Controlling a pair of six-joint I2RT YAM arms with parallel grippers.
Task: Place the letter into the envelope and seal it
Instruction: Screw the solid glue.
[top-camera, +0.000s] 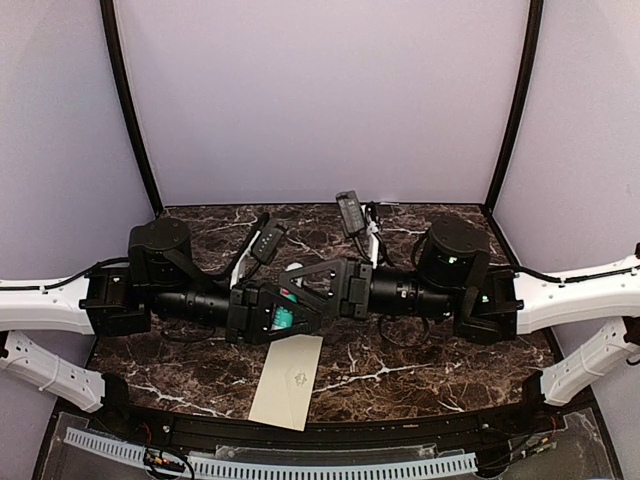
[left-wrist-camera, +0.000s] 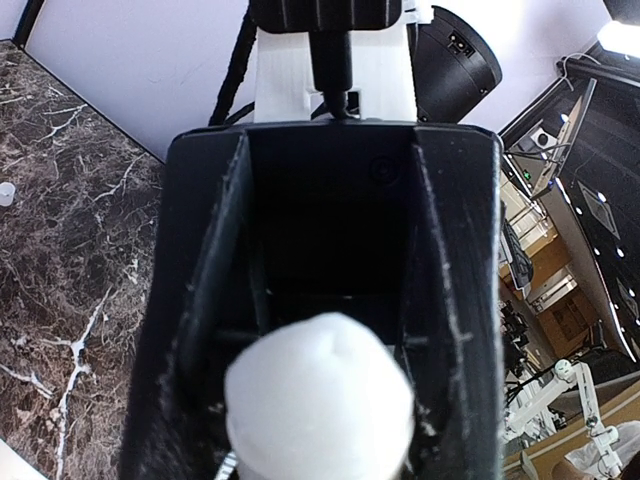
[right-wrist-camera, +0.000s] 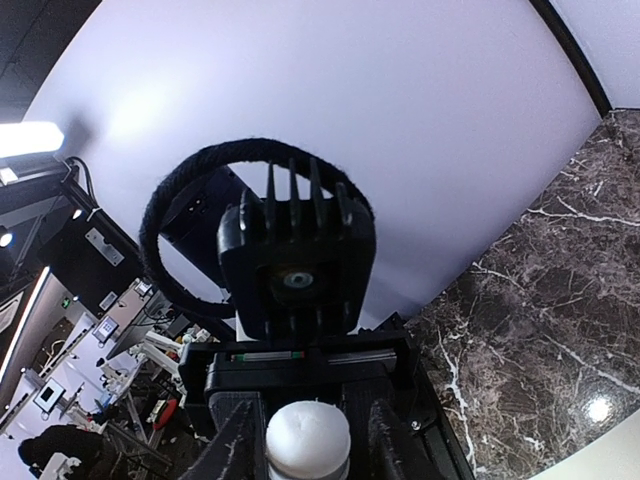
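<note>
The left gripper (top-camera: 288, 312) and right gripper (top-camera: 314, 288) are met nose to nose above the middle of the table (top-camera: 420, 350). In the right wrist view two black fingers (right-wrist-camera: 238, 445) are seen close on either side of a white rounded lump (right-wrist-camera: 307, 440), but whether it is pinched cannot be told. The left gripper stands partly open, held on a thing with a white rounded end. The envelope (top-camera: 290, 385) is laid emblem-up at 6 o'clock of the grippers, its long axis running roughly from 1 to 7 o'clock. Only its upper left corner is hidden beneath them, and it lies flat on the table, well below their grip. No letter can be made out in any view. With the wrists packed this tightly, a knock between them is the likeliest fault if either is advanced or turned. The lump could be dropped if one side is released before the other is secure.
</note>
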